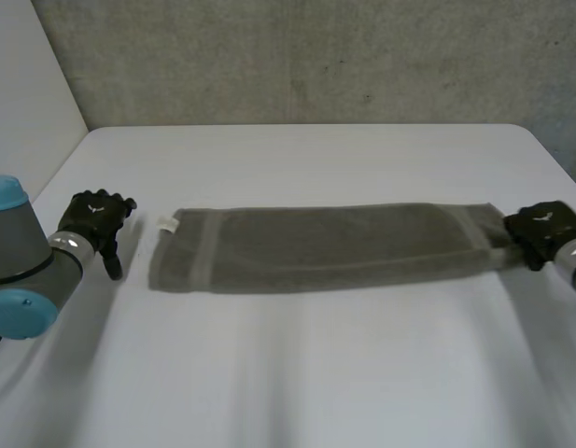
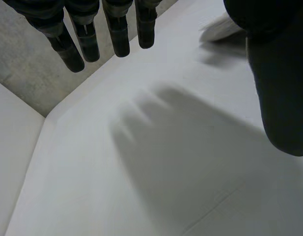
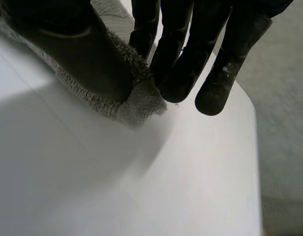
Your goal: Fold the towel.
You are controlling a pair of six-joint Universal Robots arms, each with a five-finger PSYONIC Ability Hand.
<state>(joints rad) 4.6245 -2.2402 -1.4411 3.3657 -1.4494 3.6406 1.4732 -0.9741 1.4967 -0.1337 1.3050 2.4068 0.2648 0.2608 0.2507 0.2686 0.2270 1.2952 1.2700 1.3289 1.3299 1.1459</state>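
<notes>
Tabletop (image 1: 297,373), white and smooth with rounded far corners, carries everything here, and a rough grey concrete wall (image 1: 297,56) rises behind it. A long grey terry-cloth towel (image 1: 325,247) lies flat across the middle of the table as a narrow strip running from side to side, with a paler woven band near each end. Off the towel's left end comes the robot's grey left arm with its light-blue caps (image 1: 26,271). Its black left hand (image 1: 96,219) is just beyond that end, apart from the cloth; its fingers (image 2: 119,34) are straight, well clear of the thumb (image 2: 281,88), and hold nothing. At the towel's right end the black right hand (image 1: 541,229) pinches the corner (image 3: 136,105) between its thumb (image 3: 77,49) and curled fingers (image 3: 183,59). A small white label (image 1: 167,223) sticks out from the towel's left end.
</notes>
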